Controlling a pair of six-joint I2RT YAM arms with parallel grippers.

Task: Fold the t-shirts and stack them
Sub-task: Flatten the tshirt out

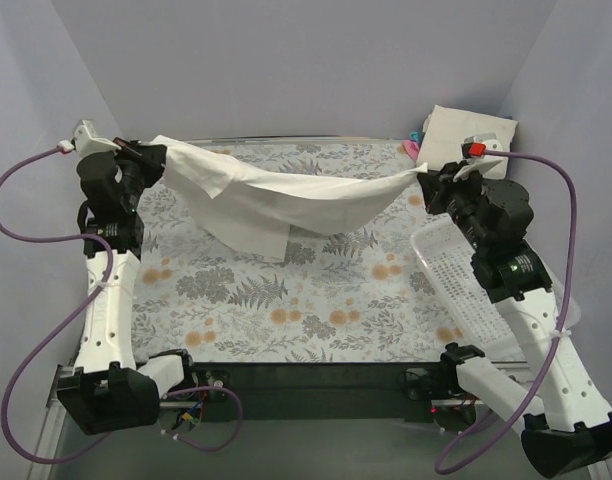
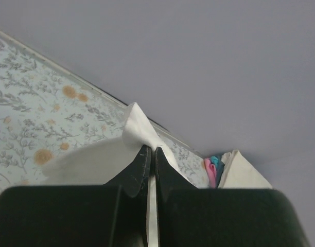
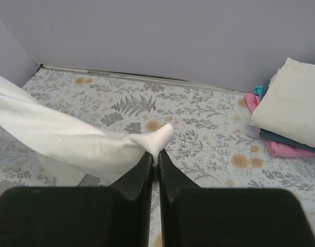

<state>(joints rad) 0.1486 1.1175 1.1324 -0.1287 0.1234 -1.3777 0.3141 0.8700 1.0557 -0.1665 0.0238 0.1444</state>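
One white t-shirt (image 1: 286,200): is hanging stretched between both grippers, sagging over the floral table (image 1: 316,310).
Left gripper (image 1: 154,156): fingers are pressing together, pinching one end at far left.
Right gripper (image 1: 426,180): is likewise pinching the opposite end, far right.
Folded stack (image 1: 471,128): is sitting in the far right corner, cream above teal and pink.

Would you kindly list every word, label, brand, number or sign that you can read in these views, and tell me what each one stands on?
No readable text in any view.
The white t-shirt, pinched by the left gripper and the right gripper, shows no print.
The folded stack, the lattice basket and the floral table cover carry no writing.
The red part on the right wrist bears no legible marking.
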